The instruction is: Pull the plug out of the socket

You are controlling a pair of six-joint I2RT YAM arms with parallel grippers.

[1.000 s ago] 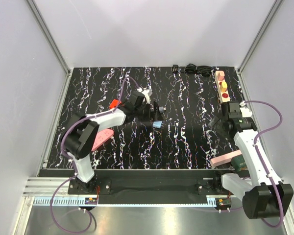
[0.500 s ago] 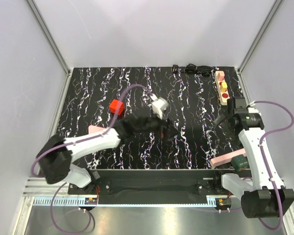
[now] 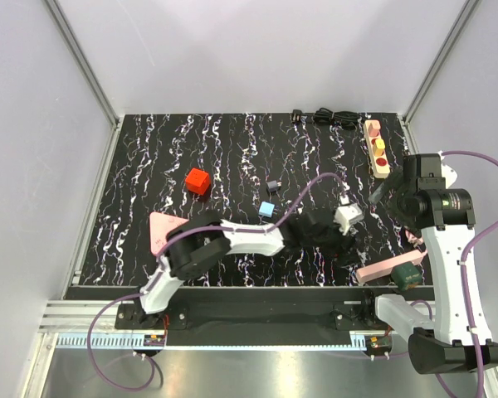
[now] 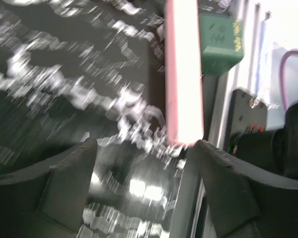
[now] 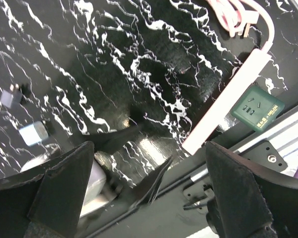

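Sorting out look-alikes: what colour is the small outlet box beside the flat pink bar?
Dark green; the outlet box shows best in the right wrist view.

Left wrist view blurred; pink bar (image 4: 184,74) cut by top edge.

- I see the desk (image 3: 174,141) surfaced in black with white marble-like veining, glossy where it catches the light.
- Plain pale grey walls (image 3: 257,50) enclose three sides.
- Aluminium posts (image 3: 83,66) mark the rear corners.
- A brushed metal ledge (image 3: 232,373) runs along the near edge.
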